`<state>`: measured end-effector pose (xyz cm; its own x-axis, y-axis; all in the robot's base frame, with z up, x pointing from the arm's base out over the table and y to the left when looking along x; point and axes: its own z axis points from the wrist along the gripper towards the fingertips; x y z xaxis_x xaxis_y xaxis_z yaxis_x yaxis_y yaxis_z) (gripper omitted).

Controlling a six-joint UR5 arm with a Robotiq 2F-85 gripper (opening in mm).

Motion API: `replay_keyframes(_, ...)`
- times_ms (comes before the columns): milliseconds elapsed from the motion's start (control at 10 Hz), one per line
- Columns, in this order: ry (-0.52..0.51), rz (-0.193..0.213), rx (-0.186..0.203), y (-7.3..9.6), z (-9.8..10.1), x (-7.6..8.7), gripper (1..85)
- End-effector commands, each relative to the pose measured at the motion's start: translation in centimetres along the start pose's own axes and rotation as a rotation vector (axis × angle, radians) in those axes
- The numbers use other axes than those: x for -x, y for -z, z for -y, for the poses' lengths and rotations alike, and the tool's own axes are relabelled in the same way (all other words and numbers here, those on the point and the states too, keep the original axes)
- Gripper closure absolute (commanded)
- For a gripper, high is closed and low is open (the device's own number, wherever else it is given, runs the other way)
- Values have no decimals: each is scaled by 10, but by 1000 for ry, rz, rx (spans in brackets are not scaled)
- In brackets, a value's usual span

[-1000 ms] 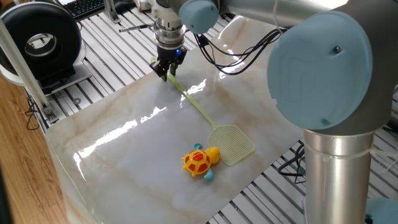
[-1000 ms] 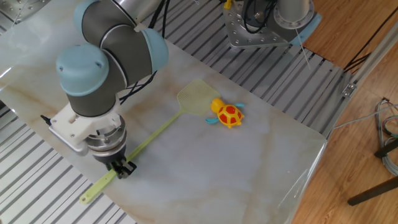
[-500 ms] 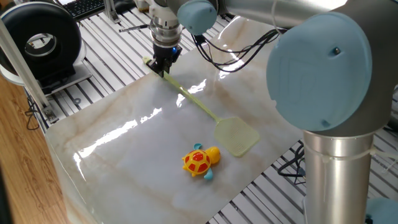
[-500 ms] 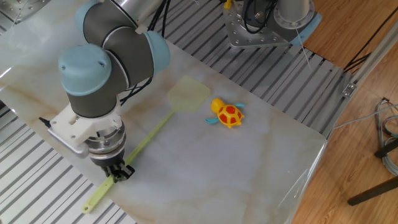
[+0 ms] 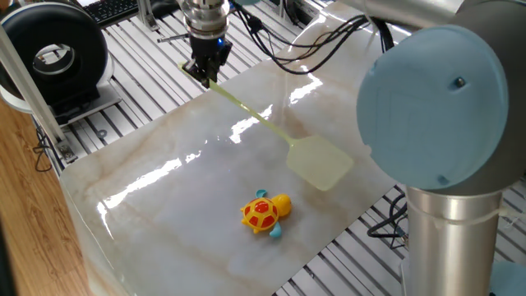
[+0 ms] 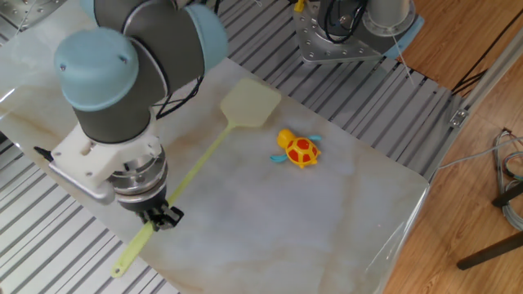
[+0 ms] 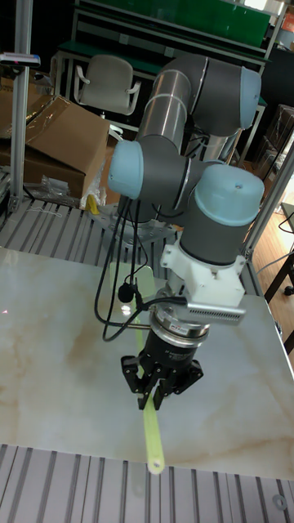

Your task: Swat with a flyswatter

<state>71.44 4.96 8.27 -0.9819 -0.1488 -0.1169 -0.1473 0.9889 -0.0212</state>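
Note:
The pale yellow-green flyswatter [image 5: 271,131] is held off the marble table, its flat mesh head [image 5: 320,161] lifted clear of the surface and away from the orange-and-yellow turtle toy [image 5: 265,212]. My gripper [image 5: 203,76] is shut on the thin handle near its end. From the other side, the gripper [image 6: 159,217] clamps the handle, the head [image 6: 250,102] hangs above the table beyond the turtle [image 6: 298,150], and the handle tip pokes out below. In the tall view the gripper [image 7: 161,391] holds the handle [image 7: 153,437]; the head is visible beside the arm's cables.
The marble tabletop [image 5: 164,205] sits on a slotted metal bench. A black round device [image 5: 53,51] stands at the far left, a metal bracket with cables [image 6: 339,33] at the table's far side. Cardboard boxes [image 7: 53,139] and a chair [image 7: 106,86] stand behind.
The gripper has risen and pulled back with the handle, and the swatter head has lifted off the table, moving away from the turtle. The turtle has not moved.

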Motion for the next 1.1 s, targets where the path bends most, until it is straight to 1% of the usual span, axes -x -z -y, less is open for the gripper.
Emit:
replay_keyframes(0,80,80,24,1,-4,21,843)
replay_keyframes(100,123,129,26,-17,2,32,843)
replay_keyframes(200,148,164,36,-34,3,41,843)
replay_keyframes(400,179,217,42,-58,1,57,843)
replay_keyframes(500,192,246,54,-65,-4,65,843)
replay_keyframes(600,200,248,54,-63,-5,66,843)
replay_keyframes(700,191,199,63,-52,-5,52,843)
replay_keyframes(900,158,82,46,-14,-2,17,843)
replay_keyframes(1000,137,37,36,0,-4,6,843)
